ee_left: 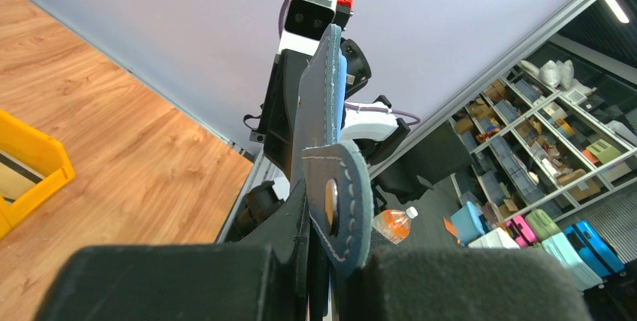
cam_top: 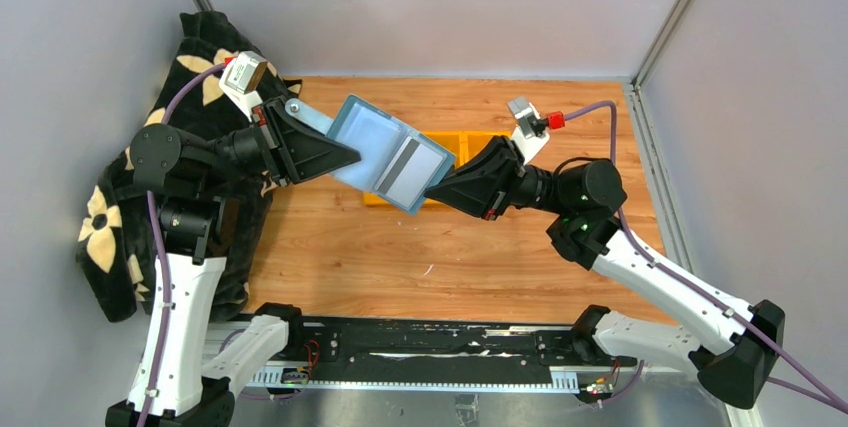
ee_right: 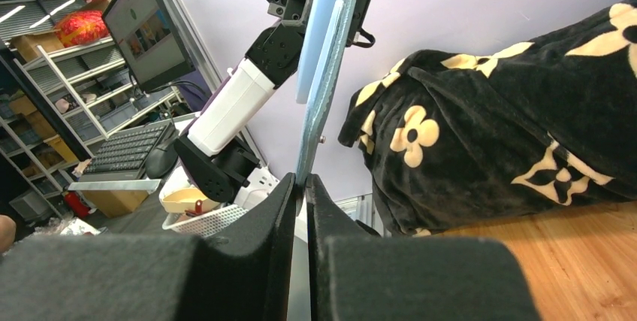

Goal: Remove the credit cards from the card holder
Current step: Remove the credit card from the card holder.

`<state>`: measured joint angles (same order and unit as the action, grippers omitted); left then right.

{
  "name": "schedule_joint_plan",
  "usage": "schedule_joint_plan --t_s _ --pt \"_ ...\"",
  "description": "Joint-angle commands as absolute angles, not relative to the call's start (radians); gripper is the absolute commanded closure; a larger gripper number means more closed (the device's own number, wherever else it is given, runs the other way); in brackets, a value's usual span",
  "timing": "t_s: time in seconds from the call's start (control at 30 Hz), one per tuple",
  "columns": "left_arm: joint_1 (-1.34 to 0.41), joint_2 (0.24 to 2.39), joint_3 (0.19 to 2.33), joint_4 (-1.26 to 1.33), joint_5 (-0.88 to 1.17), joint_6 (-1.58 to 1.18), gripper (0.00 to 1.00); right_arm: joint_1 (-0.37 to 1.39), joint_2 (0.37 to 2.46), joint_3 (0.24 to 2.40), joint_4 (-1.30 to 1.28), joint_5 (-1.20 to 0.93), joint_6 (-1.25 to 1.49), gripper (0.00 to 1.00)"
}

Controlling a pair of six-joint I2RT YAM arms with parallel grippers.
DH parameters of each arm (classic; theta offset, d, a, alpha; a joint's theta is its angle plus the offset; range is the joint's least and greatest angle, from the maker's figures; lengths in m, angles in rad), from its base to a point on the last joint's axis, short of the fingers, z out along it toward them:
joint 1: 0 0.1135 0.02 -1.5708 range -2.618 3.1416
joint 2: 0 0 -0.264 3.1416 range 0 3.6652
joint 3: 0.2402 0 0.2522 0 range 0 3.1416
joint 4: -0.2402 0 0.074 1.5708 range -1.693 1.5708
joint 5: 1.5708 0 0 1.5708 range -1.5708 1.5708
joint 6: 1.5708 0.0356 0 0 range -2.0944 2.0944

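The teal card holder hangs open in the air above the table, its pale-blue inside facing up. My left gripper is shut on its left edge, beside the strap tab. In the left wrist view the card holder stands edge-on between the left gripper fingers, with the snap tab in front. A silvery credit card with a dark stripe lies in the right half. My right gripper is shut on the card holder's right edge. The right wrist view shows the right gripper pinching the edge of the card holder.
Yellow plastic bins sit on the wooden table right under the held holder; a corner of a yellow bin shows in the left wrist view. A black flower-patterned blanket drapes the left side. Grey walls enclose the table.
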<state>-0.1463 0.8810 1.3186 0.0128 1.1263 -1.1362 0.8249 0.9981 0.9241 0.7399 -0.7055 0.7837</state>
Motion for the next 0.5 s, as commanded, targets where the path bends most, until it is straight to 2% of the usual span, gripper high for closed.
schedule_joint_plan --t_s 0.0,0.27,0.47 --pt "-0.146 0.878 1.344 0.018 1.134 -1.134 1.0 0.838 1.004 0.945 0.751 -0.698 0.766 0.88" --pt "-0.146 0.875 1.335 0.024 1.134 -1.134 1.0 0.838 1.009 0.965 0.708 -0.675 0.761 0.87" --pt "-0.146 0.858 1.309 0.017 1.134 -1.11 1.0 0.837 1.016 0.971 0.705 -0.653 0.772 0.69"
